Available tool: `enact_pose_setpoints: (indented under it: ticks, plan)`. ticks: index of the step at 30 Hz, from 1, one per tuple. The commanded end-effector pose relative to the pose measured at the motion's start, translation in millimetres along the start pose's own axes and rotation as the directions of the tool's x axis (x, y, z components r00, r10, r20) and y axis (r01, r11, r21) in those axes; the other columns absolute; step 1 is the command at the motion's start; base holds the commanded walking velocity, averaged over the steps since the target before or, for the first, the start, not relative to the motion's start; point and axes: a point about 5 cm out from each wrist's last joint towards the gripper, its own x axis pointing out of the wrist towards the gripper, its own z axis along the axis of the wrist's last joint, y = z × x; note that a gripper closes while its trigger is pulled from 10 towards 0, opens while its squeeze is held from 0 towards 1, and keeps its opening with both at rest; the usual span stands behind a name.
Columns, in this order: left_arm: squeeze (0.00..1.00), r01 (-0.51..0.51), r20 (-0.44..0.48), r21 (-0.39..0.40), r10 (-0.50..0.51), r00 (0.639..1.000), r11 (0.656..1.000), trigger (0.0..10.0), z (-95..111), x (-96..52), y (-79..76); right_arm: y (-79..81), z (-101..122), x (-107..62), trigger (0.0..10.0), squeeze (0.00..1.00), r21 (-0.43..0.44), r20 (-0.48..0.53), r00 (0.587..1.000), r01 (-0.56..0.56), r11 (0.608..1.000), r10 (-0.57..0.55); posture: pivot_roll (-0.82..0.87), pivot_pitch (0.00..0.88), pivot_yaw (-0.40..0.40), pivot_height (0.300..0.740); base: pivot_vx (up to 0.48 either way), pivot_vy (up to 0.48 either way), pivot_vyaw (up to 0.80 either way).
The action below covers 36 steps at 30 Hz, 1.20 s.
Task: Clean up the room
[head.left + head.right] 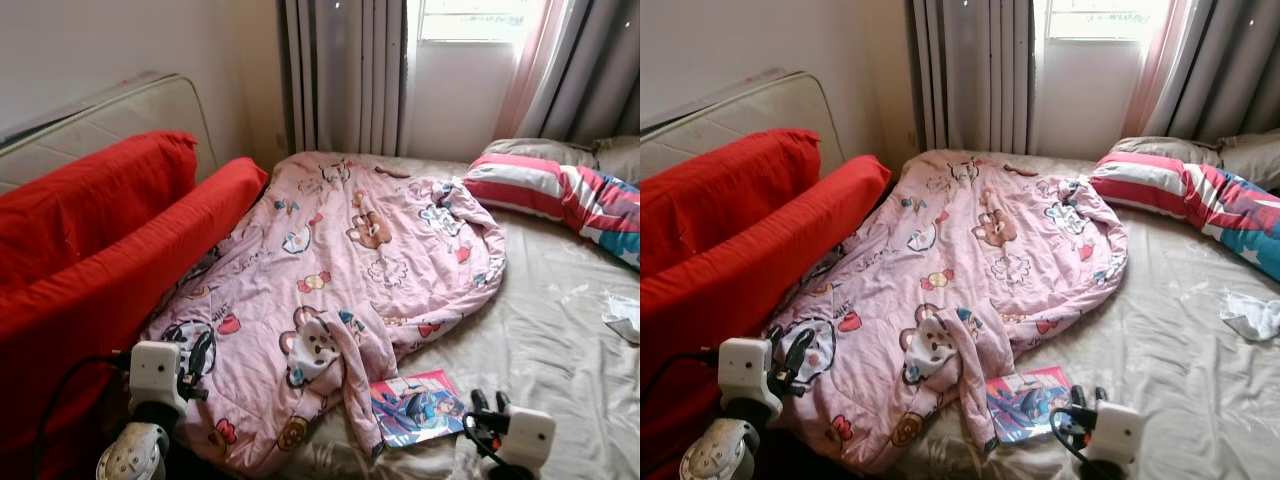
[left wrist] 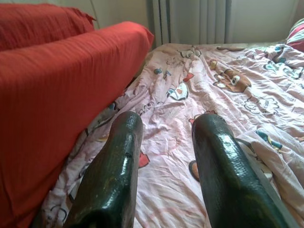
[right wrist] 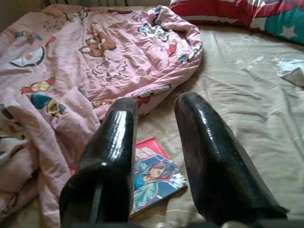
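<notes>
A pink quilt (image 1: 340, 290), printed with bears, hearts and other cartoon figures, lies crumpled and bunched along the left half of the bed (image 1: 560, 350), its near end hanging in loose folds. Its left edge presses against a red cushion (image 1: 110, 270) that stands beside the bed. A comic book (image 1: 415, 407) with a bright pink-and-blue cover lies flat on the wrinkled beige sheet, just beside the quilt's near corner, one edge tucked under a fold of it. A striped pillow (image 1: 560, 195) in red, white and teal rests at the far right of the bed, touching the quilt's far corner. A small piece of white paper (image 1: 1252, 315) lies on the sheet at the right, well apart from the book.

The left gripper (image 2: 166, 137) hovers over the quilt's near left edge, fingers apart and holding nothing. The right gripper (image 3: 154, 111) hangs above the book, fingers likewise apart and empty.
</notes>
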Motion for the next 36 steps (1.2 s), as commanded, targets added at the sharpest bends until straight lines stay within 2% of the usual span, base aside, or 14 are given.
enact_pose_setpoints:
  ticks: [1, 8, 15, 23, 26, 36]
  plan:
    - [0.00, 0.001, -0.031, 0.002, -0.001, 1.000, 1.000, 10.0, -7, -2.7, -1.6, 5.4, -2, 2.2, 10.0, 0.00, -0.008, -0.027, 1.000, -0.005, 1.000, 0.005, -0.02, 0.045, 0.029, 0.740, 0.000, 0.000, 0.00]
    - [0.00, -0.029, -0.025, -0.006, 0.029, 0.999, 1.000, 10.0, -8, -5.9, -0.2, 15.3, 0, 7.8, 10.0, 0.00, -0.021, -0.052, 0.997, -0.057, 0.998, 0.055, 0.00, 0.053, -0.006, 0.725, 0.000, 0.000, 0.00]
    - [0.00, -0.048, -0.036, -0.007, 0.048, 0.998, 0.999, 10.0, -11, -13.4, 1.2, 14.5, 3, 12.3, 10.0, 0.00, -0.035, -0.060, 0.995, -0.081, 0.996, 0.079, 0.00, 0.049, -0.011, 0.670, 0.000, 0.000, 0.00]
    - [0.00, -0.023, -0.036, 0.002, 0.023, 0.999, 1.000, 10.0, -10, -9.4, -1.0, 18.3, -1, 9.4, 10.0, 0.00, -0.029, -0.077, 0.993, -0.093, 0.995, 0.090, 0.00, 0.034, 0.008, 0.621, 0.000, 0.000, 0.00]
    - [0.00, -0.015, -0.037, 0.003, 0.015, 0.999, 1.000, 10.0, -9, -8.5, -1.5, 19.0, 1, 8.3, 10.0, 0.00, -0.011, -0.042, 0.995, -0.093, 0.996, 0.093, 0.00, 0.031, 0.012, 0.616, 0.000, 0.000, 0.00]
    - [0.00, -0.012, -0.053, 0.015, 0.012, 0.999, 1.000, 10.0, -10, -6.6, -0.1, 19.0, -1, 9.9, 10.0, 0.00, -0.017, -0.064, 0.993, -0.097, 0.995, 0.095, 0.00, 0.050, 0.014, 0.616, 0.000, 0.000, 0.00]
